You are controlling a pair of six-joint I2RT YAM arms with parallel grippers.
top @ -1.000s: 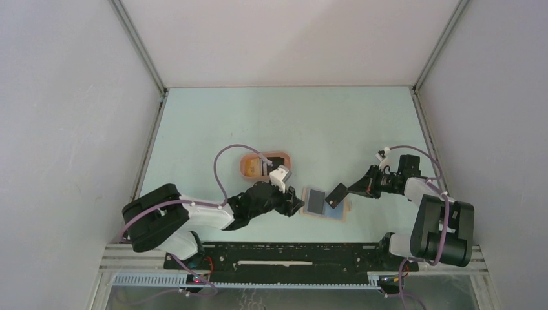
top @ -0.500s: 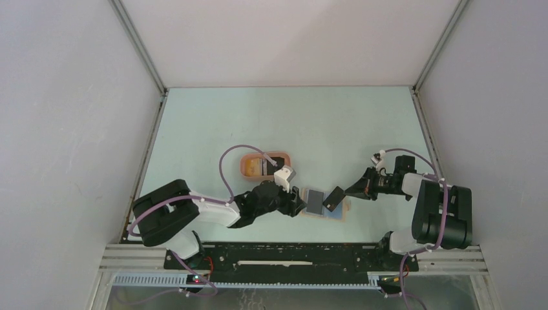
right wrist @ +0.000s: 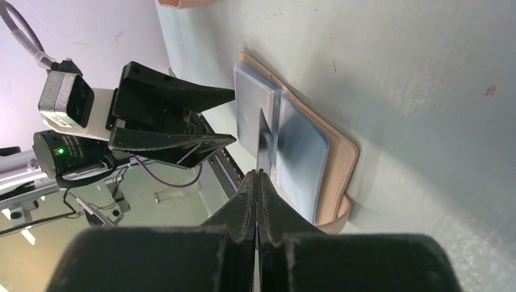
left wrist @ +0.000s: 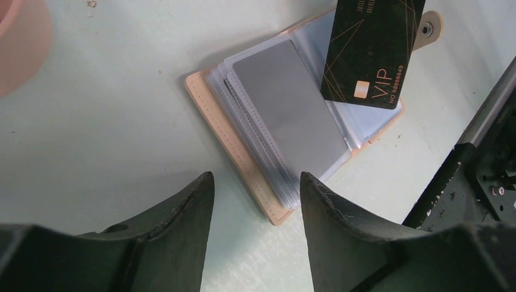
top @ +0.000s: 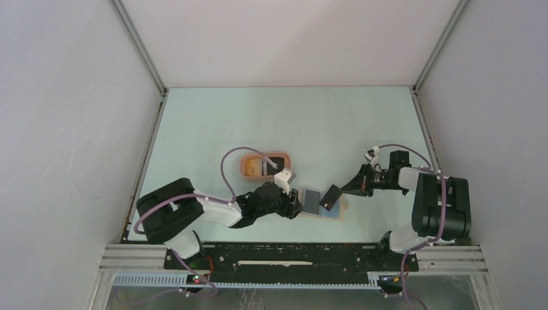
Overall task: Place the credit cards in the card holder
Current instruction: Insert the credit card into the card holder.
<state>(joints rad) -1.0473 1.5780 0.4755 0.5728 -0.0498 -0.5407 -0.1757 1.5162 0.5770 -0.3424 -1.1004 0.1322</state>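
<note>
The tan card holder [top: 313, 201] lies open on the table, clear sleeves fanned out, a grey card showing in the top sleeve [left wrist: 292, 109]. My right gripper [top: 344, 188] is shut on a black credit card [top: 331, 197] with gold "VIP" print [left wrist: 371, 48], held tilted over the middle of the holder. In the right wrist view the card [right wrist: 263, 143] stands edge-on above the sleeves [right wrist: 301, 155], and the gripper [right wrist: 258, 175] pinches it. My left gripper [top: 296, 205] is open and empty, low at the holder's left edge [left wrist: 254, 182].
A salmon-pink oval tray [top: 284, 158] sits behind the left gripper, with a yellow-orange card [top: 254, 168] and a dark card inside. Its rim shows in the left wrist view [left wrist: 18, 48]. The black rail of the arm bases [top: 291, 255] runs close in front of the holder.
My right gripper has barely moved the black card, still over the open holder. My left gripper has come down lower, at the holder's left edge.
</note>
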